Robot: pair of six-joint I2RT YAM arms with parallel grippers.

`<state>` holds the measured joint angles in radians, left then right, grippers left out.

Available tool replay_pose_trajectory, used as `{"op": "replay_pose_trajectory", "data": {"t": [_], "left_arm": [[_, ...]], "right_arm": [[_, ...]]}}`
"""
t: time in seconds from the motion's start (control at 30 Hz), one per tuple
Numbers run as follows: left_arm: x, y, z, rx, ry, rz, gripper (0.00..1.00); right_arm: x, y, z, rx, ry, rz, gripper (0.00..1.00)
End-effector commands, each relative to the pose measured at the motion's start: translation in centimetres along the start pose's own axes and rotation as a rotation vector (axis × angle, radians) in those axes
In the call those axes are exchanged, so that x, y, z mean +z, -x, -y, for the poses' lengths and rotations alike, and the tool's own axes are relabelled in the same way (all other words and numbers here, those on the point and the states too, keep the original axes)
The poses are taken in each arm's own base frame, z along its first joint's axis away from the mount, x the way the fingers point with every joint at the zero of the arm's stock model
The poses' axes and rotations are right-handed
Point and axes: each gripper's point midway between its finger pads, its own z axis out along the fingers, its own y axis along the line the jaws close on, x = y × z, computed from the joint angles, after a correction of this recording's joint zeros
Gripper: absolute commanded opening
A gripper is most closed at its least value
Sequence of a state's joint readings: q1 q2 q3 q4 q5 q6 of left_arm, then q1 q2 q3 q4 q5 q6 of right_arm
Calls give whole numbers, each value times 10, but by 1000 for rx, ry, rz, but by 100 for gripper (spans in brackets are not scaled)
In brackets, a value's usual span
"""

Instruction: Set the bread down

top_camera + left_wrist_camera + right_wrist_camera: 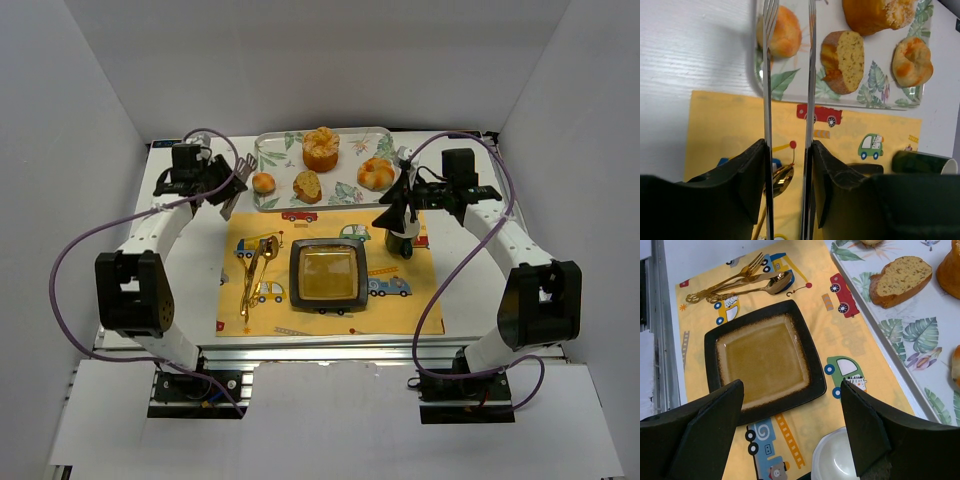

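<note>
Several breads lie on the leaf-print tray (348,196): a cut slice (307,186), a small round bun (263,183), a tall cake (321,148) and a knotted roll (376,173). My left gripper (222,185) is shut on metal tongs (239,171). In the left wrist view the tongs (767,75) are spread, their tips over the small bun (787,32), left of the slice (845,60). My right gripper (396,208) is open and empty above the mat, to the right of the square brown plate (812,365).
The plate (296,278) sits in the middle of a yellow car-print mat (400,310). Gold cutlery (255,275) lies on the mat's left side. A dark cup (402,242) stands on the mat below the right gripper. White walls close in the table.
</note>
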<state>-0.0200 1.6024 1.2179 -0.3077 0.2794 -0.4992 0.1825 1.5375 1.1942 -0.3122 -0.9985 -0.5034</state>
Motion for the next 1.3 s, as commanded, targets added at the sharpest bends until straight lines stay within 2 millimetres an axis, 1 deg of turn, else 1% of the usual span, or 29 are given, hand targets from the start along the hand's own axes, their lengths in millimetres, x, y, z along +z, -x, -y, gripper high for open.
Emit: {"op": "replay_pose_trajectory", "data": {"t": [0.0, 0.07, 0.1, 0.17, 0.2, 0.37, 0.47, 0.6, 0.73, 0.8, 1.07, 1.17, 1.27], "left_arm": [[2, 11, 20, 14, 2, -14, 50], [7, 8, 21, 15, 7, -28, 51], [8, 10, 23, 23, 10, -25, 51], [11, 8, 20, 33, 32, -37, 52], [11, 11, 21, 42, 36, -34, 52], [15, 8, 10, 78, 103, -55, 53], [19, 7, 11, 91, 102, -53, 53], [28, 1, 7, 100, 104, -83, 53], [35, -1, 10, 103, 93, -100, 54], [37, 1, 10, 103, 90, -98, 54], [41, -5, 5, 105, 109, -124, 54], [42, -5, 8, 104, 97, -127, 52], [44, -7, 8, 103, 91, -140, 48]], "right_arm": [[-8, 15, -6, -44, 1, 43, 82], [-8, 14, -7, -41, 0, 42, 82], [-10, 14, -7, -42, -2, 43, 82], [-10, 12, -7, -38, -3, 43, 82], [-11, 12, -7, -35, -2, 43, 82], [-11, 11, -6, -31, 2, 46, 82], [-11, 11, -6, -28, 4, 47, 82], [-10, 11, -6, -27, 6, 47, 82], [-11, 11, -4, -28, 1, 45, 82], [-11, 11, -4, -27, 0, 44, 82], [-10, 11, -3, -27, 2, 45, 82], [-10, 12, -3, -26, 3, 46, 82], [-11, 13, -3, -29, 1, 47, 82]]}}
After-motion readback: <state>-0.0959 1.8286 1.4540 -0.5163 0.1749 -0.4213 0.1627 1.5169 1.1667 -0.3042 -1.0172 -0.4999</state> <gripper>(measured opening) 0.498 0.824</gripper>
